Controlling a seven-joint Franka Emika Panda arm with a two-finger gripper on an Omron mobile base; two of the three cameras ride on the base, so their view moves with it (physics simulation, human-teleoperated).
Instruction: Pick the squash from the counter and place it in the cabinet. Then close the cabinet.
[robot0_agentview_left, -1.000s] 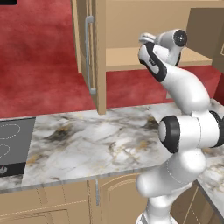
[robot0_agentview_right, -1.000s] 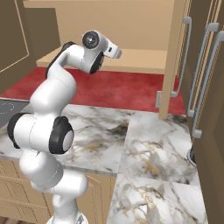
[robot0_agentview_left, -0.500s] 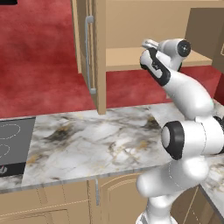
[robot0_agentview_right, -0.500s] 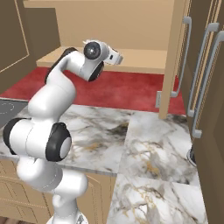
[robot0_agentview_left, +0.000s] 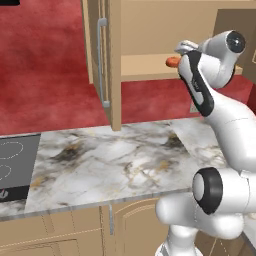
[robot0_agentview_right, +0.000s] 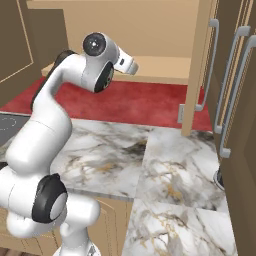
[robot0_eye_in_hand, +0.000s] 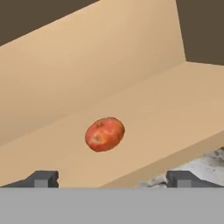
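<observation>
One squash rests on the cabinet shelf (both doors open), claw spread apart, empty.

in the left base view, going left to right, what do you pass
Black stovetop → marble counter → open cabinet door with its silver handle → cabinet → squash on the cabinet floor → robot arm.
</observation>
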